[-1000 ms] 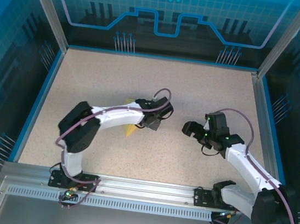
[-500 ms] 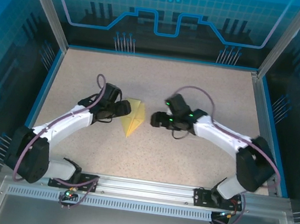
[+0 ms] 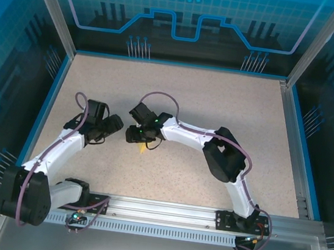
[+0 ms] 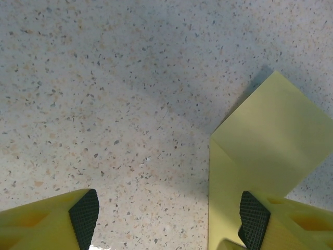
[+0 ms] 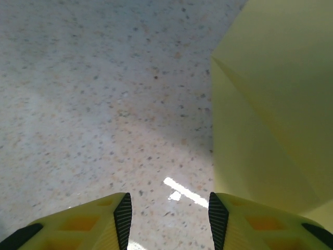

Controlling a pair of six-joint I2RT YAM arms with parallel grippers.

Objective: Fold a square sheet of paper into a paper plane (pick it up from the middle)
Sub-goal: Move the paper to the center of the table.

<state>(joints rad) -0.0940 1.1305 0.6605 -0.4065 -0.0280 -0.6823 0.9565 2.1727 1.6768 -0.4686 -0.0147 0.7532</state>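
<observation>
Right end effector [image 5: 170,221], half open and empty, hangs low at the edge of the folded paper [image 5: 276,104] lying on the table [image 5: 78,104], the left end effector [image 4: 169,224] wide open and empty close by; mid-fold, I judge, the next move needing a clean pinch on one flap.
</observation>
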